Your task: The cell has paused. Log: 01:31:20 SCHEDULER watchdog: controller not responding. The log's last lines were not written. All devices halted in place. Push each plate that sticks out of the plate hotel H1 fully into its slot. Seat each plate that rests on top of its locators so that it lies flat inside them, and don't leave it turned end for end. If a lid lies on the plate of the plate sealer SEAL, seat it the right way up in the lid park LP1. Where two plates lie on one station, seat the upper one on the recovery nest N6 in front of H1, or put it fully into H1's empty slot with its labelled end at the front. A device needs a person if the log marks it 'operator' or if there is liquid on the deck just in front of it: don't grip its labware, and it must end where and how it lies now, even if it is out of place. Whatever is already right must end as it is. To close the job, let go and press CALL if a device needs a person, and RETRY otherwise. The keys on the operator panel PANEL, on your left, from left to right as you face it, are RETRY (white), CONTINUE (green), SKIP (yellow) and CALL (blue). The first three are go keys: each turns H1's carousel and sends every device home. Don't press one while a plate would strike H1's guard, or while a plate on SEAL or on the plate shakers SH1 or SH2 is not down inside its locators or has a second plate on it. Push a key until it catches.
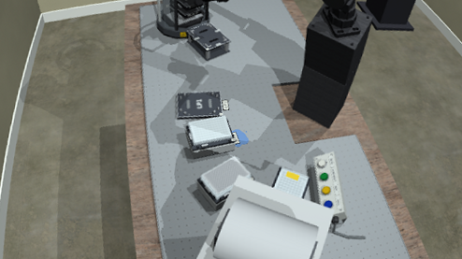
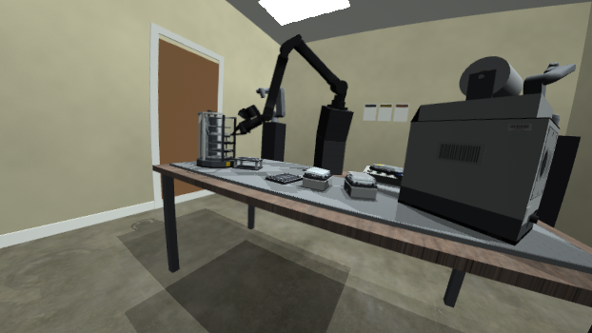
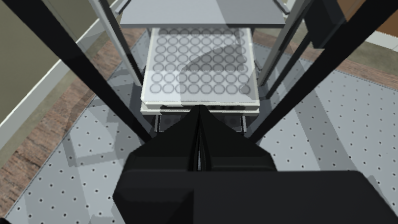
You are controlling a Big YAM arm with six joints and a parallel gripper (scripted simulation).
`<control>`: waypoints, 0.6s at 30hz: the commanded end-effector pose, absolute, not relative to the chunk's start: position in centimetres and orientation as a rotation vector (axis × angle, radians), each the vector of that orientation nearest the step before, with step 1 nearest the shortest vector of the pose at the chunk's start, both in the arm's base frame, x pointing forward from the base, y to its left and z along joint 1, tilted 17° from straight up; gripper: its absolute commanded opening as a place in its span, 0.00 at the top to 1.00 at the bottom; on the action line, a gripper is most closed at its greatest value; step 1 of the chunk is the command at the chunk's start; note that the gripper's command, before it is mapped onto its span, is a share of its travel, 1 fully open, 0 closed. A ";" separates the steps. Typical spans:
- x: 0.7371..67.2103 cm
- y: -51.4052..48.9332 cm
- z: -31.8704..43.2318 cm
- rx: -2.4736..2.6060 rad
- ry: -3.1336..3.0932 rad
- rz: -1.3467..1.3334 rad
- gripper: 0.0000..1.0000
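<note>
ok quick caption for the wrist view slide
Shut gripper meets the near edge of a well plate in the plate rack.

A ceiling panel (image 2: 305,9) lit the room evenly. Soft, overlapping arm shadows fell across the bench (image 1: 247,80) below the tool (image 3: 199,112). Walls bowed at the overhead picture's edges; nothing glared.
</note>
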State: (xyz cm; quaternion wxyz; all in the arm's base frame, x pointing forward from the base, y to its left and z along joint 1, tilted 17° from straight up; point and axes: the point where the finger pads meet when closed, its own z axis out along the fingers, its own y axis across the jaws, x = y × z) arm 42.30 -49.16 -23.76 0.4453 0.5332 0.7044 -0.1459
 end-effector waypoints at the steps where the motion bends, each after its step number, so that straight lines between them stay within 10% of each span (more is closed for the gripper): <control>1: 41.9 -50.6 -24.5 1.328 1.745 -0.376 1.00; 18: 42.2 -51.3 -24.6 1.327 1.745 -0.376 1.00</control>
